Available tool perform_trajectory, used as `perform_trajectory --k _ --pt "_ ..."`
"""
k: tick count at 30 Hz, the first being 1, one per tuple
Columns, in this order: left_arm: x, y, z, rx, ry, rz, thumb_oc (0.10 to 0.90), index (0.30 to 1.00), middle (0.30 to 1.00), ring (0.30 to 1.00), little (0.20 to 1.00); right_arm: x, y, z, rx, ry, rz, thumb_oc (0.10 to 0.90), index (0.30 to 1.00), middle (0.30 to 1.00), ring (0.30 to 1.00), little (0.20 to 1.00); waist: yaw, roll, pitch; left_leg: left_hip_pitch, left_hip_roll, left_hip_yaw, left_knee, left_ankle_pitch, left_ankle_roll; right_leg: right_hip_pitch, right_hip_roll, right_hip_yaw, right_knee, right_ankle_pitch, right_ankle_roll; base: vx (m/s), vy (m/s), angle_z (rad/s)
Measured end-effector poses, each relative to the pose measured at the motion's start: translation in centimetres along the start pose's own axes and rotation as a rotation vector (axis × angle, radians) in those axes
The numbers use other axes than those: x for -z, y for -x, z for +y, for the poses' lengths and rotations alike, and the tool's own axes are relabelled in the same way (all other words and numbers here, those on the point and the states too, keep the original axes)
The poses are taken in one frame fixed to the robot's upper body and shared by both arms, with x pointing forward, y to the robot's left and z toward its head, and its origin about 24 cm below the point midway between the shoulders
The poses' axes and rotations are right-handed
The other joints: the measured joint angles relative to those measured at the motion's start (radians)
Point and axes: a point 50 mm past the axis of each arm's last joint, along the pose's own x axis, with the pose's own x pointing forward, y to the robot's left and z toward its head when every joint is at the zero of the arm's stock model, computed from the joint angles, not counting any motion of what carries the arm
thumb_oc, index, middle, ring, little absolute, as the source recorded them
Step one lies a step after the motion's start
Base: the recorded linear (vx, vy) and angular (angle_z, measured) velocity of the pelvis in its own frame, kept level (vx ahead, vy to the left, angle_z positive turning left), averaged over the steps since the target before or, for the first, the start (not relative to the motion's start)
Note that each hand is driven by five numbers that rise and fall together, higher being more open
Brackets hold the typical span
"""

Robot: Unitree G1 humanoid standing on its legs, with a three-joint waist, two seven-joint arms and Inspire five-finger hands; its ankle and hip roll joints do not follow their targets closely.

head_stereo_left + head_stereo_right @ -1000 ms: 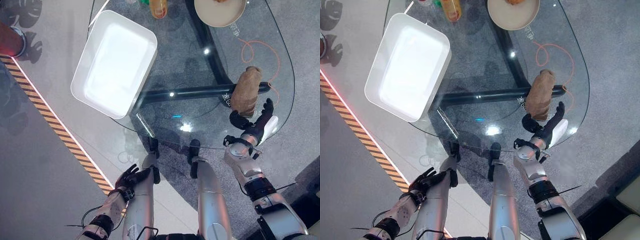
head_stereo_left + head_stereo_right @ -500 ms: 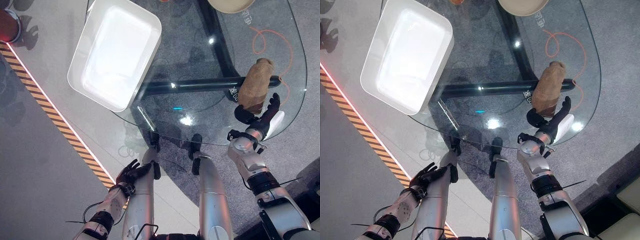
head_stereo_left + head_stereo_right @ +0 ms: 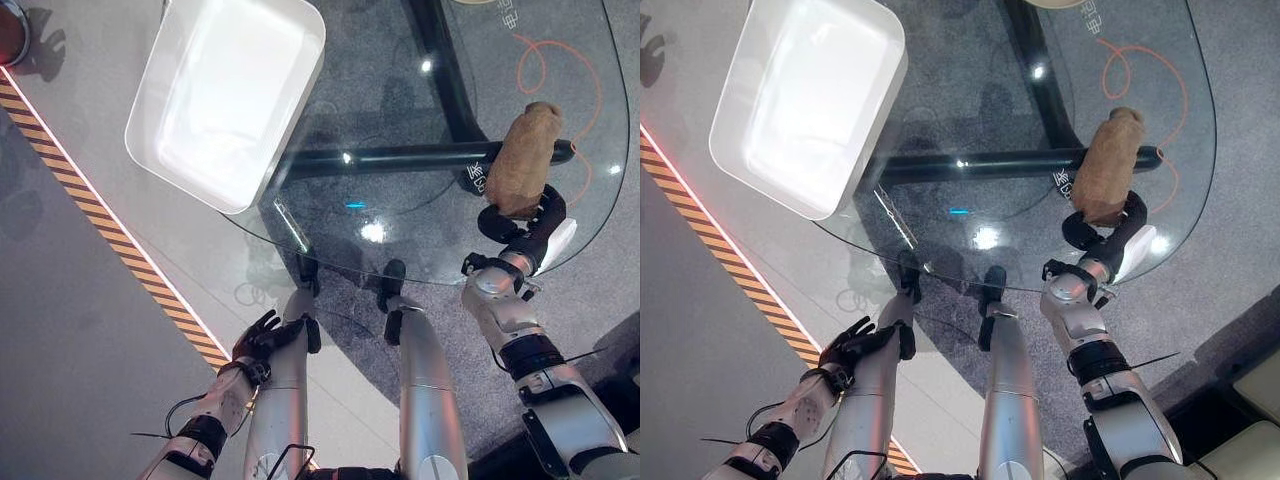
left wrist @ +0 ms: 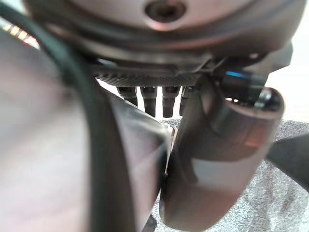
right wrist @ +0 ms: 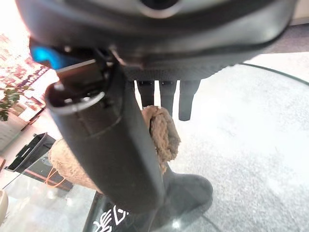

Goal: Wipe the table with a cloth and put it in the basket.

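The cloth [image 3: 524, 160], a brown bunched roll, lies on the glass table [image 3: 400, 130] near its right edge, well apart from the white basket [image 3: 225, 95] at the far left side. The right hand [image 3: 527, 228] is at the near end of the roll, thumb and fingers curling around it, closing on that end. The cloth looks soft and light, so I think it will sag and unroll if lifted by one end; a hold nearer the middle seems safer. The left hand [image 3: 262, 337] hangs low beside the table, fingers relaxed.
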Motion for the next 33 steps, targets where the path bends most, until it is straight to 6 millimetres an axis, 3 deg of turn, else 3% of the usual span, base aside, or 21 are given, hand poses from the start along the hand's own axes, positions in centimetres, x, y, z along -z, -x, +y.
perform_trajectory --k 4,12,13,14,22,33 --pt "-0.1 0.0 -0.1 0.002 0.0 -0.004 0.8 0.9 0.9 0.9 0.9 -0.1 -0.2 0.0 0.012 0.001 -0.001 0.616 0.742 0.742 0.742 0.716 0.002 0.0 0.0 -0.007 0.0 -0.007 0.0 0.002 -0.001 -0.003 0.0 -0.005 -0.001 0.001 -0.001 0.0 -0.001 0.02" --pt "-0.5 -0.1 -0.2 0.008 -0.004 -0.01 0.8 0.9 0.9 0.9 0.9 -0.6 -1.6 -0.7 0.07 0.03 -0.009 0.586 0.716 0.716 0.716 0.686 0.01 0.001 0.0 -0.022 0.0 -0.013 -0.003 0.007 -0.008 -0.017 -0.001 -0.01 0.002 0.002 -0.003 0.0 0.0 0.0" --pt "-0.5 -0.2 -0.3 0.008 0.004 -0.009 0.8 0.9 0.9 0.9 0.9 -0.6 -1.8 -0.8 0.078 0.034 -0.007 0.427 0.58 0.58 0.58 0.527 0.012 0.001 0.0 -0.022 0.0 -0.014 -0.003 0.007 -0.008 -0.017 -0.001 -0.01 0.003 0.002 -0.003 0.0 0.0 0.0" --pt "-0.5 -0.2 -0.3 0.008 0.01 -0.008 0.8 0.9 0.9 0.9 0.9 -0.6 -2.0 -0.8 0.083 0.036 -0.005 0.1 0.3 0.3 0.3 0.2 0.014 0.001 0.0 -0.022 0.0 -0.014 -0.003 0.007 -0.008 -0.018 0.0 -0.011 0.003 0.002 -0.003 0.0 0.0 0.0" --pt "-1.0 -0.3 -0.6 0.02 0.007 -0.019 0.8 0.9 0.9 0.9 0.9 -1.4 -3.5 -2.0 0.126 0.044 -0.011 0.1 0.3 0.3 0.3 0.2 0.027 0.005 0.002 -0.043 0.0 -0.023 -0.002 0.014 -0.012 -0.04 -0.001 -0.019 0.015 0.001 -0.007 0.0 0.004 0.01" --pt "-1.0 -0.3 -0.7 0.024 0.006 -0.023 0.8 0.9 0.9 0.9 0.9 -2.1 -3.5 -1.8 0.11 0.044 -0.022 0.1 0.3 0.3 0.3 0.2 0.028 0.008 0.003 -0.048 0.0 -0.027 -0.001 0.014 -0.012 -0.044 -0.002 -0.022 0.016 -0.002 -0.011 0.0 0.021 0.0"
